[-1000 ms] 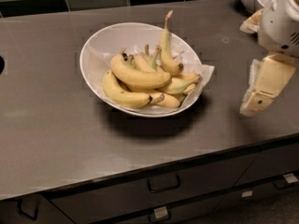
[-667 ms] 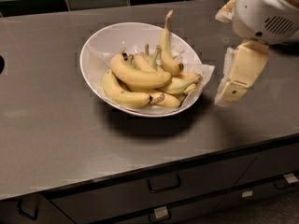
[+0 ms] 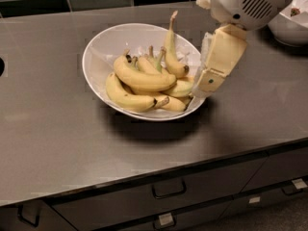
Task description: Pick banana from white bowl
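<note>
The banana [image 3: 142, 79] is lying inside the white bowl [image 3: 96, 47], across the top of the heap near the bowl's middle, with its dark-tipped stem pointing toward the bowl's left rim. Other bananas are crowding around and under it, and one slim banana [image 3: 172, 47] is standing up against the bowl's back wall. The gripper [image 3: 202, 85] is hanging at the bowl's right rim, its tip just over the edge and close to the right end of the heap, but it is not touching the banana. The gripper is released, fully open. The bowl is sitting on the grey tabletop [image 3: 57, 138]. So nothing is being lifted yet. By my judgement, only the approach is under way. Reaching left into the bowl, gripping the banana and raising it clear of the bowl are all waiting to be done.
</note>
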You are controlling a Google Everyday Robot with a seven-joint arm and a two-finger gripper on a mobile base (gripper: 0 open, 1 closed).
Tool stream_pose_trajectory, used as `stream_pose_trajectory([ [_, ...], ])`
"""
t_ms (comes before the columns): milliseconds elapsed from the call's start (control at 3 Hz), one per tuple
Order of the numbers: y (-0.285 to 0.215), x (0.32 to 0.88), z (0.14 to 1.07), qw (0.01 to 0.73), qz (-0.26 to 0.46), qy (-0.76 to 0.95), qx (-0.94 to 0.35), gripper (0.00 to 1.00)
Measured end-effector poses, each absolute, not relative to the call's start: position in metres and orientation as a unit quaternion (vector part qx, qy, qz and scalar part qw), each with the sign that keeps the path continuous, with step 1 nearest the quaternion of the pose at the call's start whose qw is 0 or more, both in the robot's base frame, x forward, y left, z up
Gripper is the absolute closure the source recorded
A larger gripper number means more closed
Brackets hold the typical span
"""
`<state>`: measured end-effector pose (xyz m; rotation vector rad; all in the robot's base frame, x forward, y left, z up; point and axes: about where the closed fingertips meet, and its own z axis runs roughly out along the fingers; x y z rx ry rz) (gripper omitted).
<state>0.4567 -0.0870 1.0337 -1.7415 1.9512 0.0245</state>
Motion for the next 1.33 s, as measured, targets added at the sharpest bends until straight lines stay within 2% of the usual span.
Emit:
stream_pose_trajectory([
  [1000,-0.010,0.504,0.995,0.222,0.056,0.743,-0.628,0.00],
  [1333,-0.008,0.504,0.993,0.221,0.057,0.743,-0.629,0.00],
])
